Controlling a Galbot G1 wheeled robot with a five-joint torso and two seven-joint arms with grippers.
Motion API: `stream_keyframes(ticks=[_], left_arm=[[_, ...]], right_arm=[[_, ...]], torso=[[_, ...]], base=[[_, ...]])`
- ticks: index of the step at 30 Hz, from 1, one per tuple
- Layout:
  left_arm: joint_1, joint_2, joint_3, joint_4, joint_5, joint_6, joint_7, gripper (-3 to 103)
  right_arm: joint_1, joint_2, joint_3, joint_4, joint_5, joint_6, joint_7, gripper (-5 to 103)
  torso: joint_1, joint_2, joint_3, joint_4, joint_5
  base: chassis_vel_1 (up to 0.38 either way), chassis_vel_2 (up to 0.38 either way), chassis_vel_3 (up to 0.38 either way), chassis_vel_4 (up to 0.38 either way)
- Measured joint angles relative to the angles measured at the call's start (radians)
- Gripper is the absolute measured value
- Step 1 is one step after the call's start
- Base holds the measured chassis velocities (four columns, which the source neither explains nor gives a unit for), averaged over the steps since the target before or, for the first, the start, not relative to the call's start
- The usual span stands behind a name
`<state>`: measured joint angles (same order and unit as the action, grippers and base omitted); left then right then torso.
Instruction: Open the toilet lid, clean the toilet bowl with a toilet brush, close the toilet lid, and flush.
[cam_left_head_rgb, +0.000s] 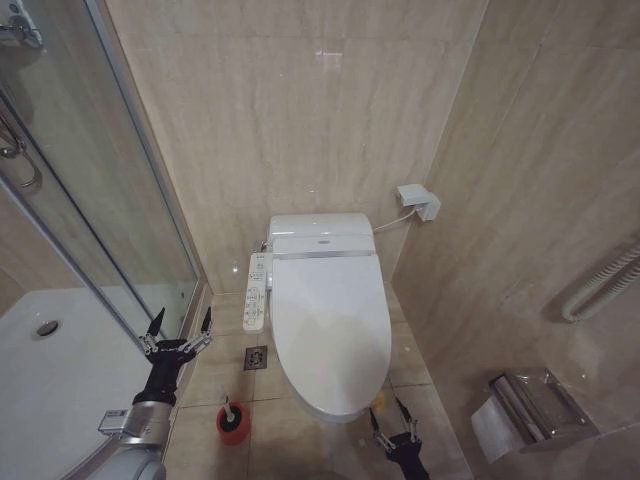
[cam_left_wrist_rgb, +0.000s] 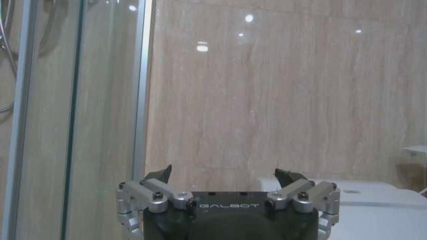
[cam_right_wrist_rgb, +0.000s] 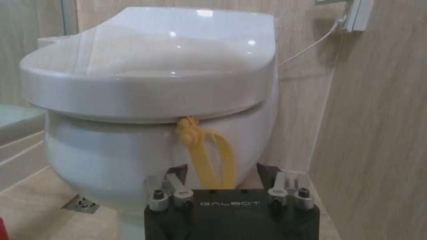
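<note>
Right hand (cam_left_head_rgb: 392, 413) sits low at the front tip of the toilet, fingers spread and holding nothing, and in its wrist view the fingers (cam_right_wrist_rgb: 175, 186) stand either side of the little yellow tie loop (cam_right_wrist_rgb: 203, 150) that hangs from the front rim of the big glossy white plastic oval toilet lid (cam_left_head_rgb: 328, 325). Lid is fully down, so the white ceramic toilet bowl (cam_right_wrist_rgb: 107, 155) only shows from outside, its inside covered. Left hand (cam_left_head_rgb: 177, 330) is up in the air over by the glass shower door (cam_left_head_rgb: 100, 200), also released and empty, well apart from the toilet.

I'd say this is the opening step. To do it well I'd go for the yellow tie, not the slick lid edge: slide in until the loop is between the fingers, clench on it, then lift up and back in an arc around the hinge at the tank end, not straight up, so the tie doesn't slip out. Keep the wrist clear of the bowl front too.

The lid's long axis runs from the wall straight toward the robot, narrow rounded end nearest, hinge end by the white control panel (cam_left_head_rgb: 257, 292). The toilet brush (cam_left_head_rgb: 228, 408), thin white handle sticking up, stands in its short red round holder cup (cam_left_head_rgb: 232, 425) on the floor just left of the bowl, untouched
</note>
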<state>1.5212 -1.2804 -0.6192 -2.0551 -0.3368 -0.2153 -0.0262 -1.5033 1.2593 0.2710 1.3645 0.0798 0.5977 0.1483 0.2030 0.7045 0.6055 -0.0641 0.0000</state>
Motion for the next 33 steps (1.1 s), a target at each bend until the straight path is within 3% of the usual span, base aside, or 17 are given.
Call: stream_keyframes(ticks=[3, 4, 11, 12, 19, 20, 33], left_arm=[[-0.001, 0.000, 0.000, 0.003, 0.000, 0.000, 0.000, 100], [-0.002, 0.000, 0.001, 0.003, 0.000, 0.000, 0.000, 100], [-0.004, 0.001, 0.002, 0.005, 0.000, 0.000, 0.000, 100], [-0.005, 0.002, 0.002, 0.006, 0.000, 0.000, 0.000, 100], [-0.015, 0.003, 0.005, 0.014, 0.000, 0.000, 0.000, 100], [-0.018, 0.003, 0.006, 0.016, 0.000, 0.000, 0.000, 100], [-0.051, 0.001, 0.005, 0.033, -0.006, 0.002, -0.001, 100]], right_arm=[[-0.001, 0.004, -0.003, -0.005, 0.000, 0.002, -0.004, 83], [-0.001, 0.006, -0.005, -0.007, 0.000, 0.002, -0.006, 56], [0.001, 0.014, -0.009, -0.020, -0.001, 0.006, -0.011, 56], [0.001, 0.014, -0.009, -0.022, -0.002, 0.006, -0.011, 28], [0.001, 0.010, -0.007, -0.022, -0.002, 0.006, -0.012, 28], [-0.001, 0.008, -0.007, -0.021, -0.002, 0.007, -0.012, 3], [-0.130, -0.016, -0.005, 0.140, -0.014, 0.028, -0.003, 0]], torso=[[0.000, 0.000, 0.000, 0.0000, 0.0000], [0.000, 0.000, 0.000, 0.0000, 0.0000], [0.000, 0.000, 0.000, 0.0000, 0.0000], [0.000, 0.000, 0.000, 0.0000, 0.0000], [0.000, 0.000, 0.000, 0.0001, 0.0000], [0.000, 0.000, 0.000, 0.0001, 0.0000], [0.000, 0.000, 0.000, -0.0001, 0.0000]], base=[[0.000, 0.000, 0.000, 0.000], [0.000, 0.000, 0.000, 0.000], [0.000, 0.000, 0.000, 0.000], [0.000, 0.000, 0.000, 0.000], [0.000, 0.000, 0.000, 0.000], [0.000, 0.000, 0.000, 0.000], [0.000, 0.000, 0.000, 0.000]])
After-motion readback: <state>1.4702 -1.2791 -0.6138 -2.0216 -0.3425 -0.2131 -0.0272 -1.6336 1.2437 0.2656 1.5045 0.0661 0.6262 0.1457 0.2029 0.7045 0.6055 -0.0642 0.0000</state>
